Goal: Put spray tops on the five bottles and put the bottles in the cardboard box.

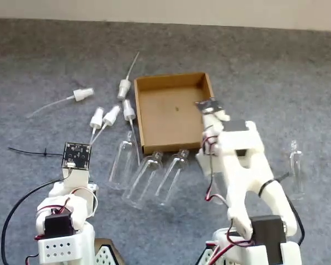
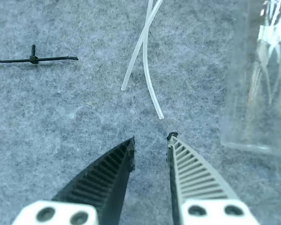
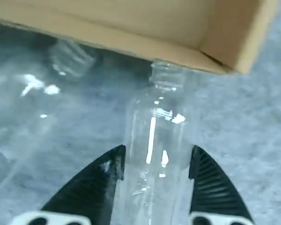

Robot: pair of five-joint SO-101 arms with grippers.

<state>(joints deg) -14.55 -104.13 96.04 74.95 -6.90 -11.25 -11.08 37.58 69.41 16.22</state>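
Note:
Three clear bottles (image 1: pixel 123 160), (image 1: pixel 143 176), (image 1: pixel 174 174) lie side by side just in front of the cardboard box (image 1: pixel 171 80), and another bottle (image 1: pixel 295 168) lies far to the right. Several white spray tops (image 1: pixel 111 115) with long dip tubes are scattered left of the box. My right gripper (image 3: pixel 157 154) is open around a clear bottle (image 3: pixel 154 122) whose open neck points at the box corner (image 3: pixel 225 51). My left gripper (image 2: pixel 151 140) is open over bare carpet, short of two crossed dip tubes (image 2: pixel 145 61), with a bottle's base (image 2: pixel 260 79) beside it.
Grey carpet covers the table. A black zip tie (image 1: pixel 30 150) lies left of the left arm (image 1: pixel 77 155). The right arm (image 1: pixel 237 160) stretches over the box's near right corner. Open carpet lies between the right arm and the far-right bottle.

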